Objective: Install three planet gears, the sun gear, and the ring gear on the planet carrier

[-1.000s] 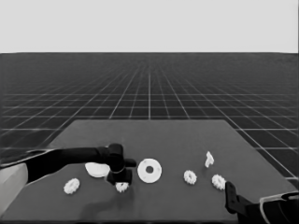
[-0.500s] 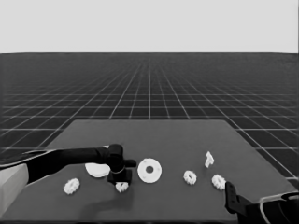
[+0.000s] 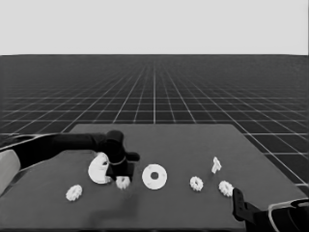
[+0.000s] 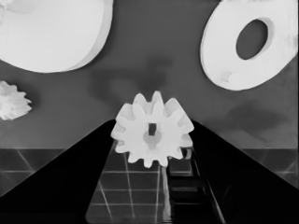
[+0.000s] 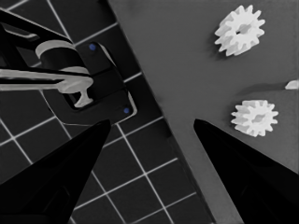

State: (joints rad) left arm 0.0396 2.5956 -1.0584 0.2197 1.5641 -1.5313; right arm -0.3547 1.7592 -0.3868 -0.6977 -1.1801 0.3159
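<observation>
Tabletop — gear (image 4: 153,135) apparently flat, gripper-held (image 4: 152,140)

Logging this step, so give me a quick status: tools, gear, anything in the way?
Left tool shut on a gear, beside the smaller round part. Right tool parked open at the table's right corner. Nothing between gear and part.
</observation>
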